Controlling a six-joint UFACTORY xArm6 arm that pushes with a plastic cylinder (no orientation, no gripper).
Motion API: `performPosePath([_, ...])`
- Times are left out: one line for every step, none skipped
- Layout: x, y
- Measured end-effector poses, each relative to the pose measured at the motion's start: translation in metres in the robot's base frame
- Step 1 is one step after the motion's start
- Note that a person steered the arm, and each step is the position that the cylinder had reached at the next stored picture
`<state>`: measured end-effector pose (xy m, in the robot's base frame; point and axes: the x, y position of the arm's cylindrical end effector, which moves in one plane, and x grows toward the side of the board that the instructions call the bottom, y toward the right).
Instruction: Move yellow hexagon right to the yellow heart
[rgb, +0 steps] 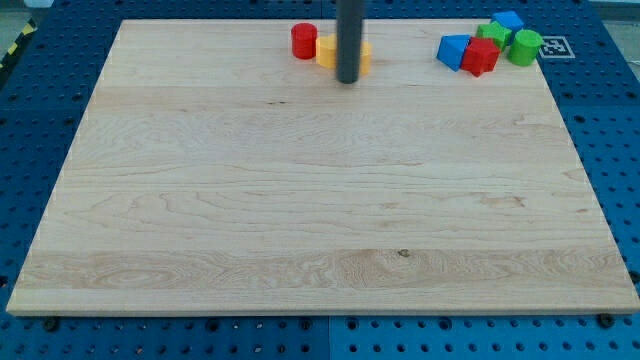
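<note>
A yellow block (328, 51) lies near the view's top, mostly hidden behind the dark rod; yellow shows on both sides of the rod, left and right (365, 56). I cannot tell whether this is one block or the hexagon and the heart side by side. My tip (348, 80) rests on the board just below the yellow, right in front of it. A red cylinder (304, 41) stands touching the yellow's left side.
A cluster sits at the view's top right: a blue block (454, 50), a red block (481, 56), a green block (491, 34), another blue block (509, 20) and a green cylinder (525, 46). The wooden board (320, 200) lies on a blue perforated table.
</note>
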<state>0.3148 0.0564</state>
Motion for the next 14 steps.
performPosePath([0.000,0.031])
performPosePath([0.000,0.034])
performPosePath([-0.003,0.041])
performPosePath([-0.017,0.041])
performPosePath([-0.026,0.041])
performPosePath([-0.026,0.039])
performPosePath([-0.026,0.020])
performPosePath([-0.027,-0.002])
performPosePath([-0.029,-0.009])
performPosePath([-0.030,-0.009])
performPosePath([-0.030,-0.015])
performPosePath([-0.031,-0.034])
performPosePath([-0.035,-0.036])
performPosePath([-0.033,-0.031])
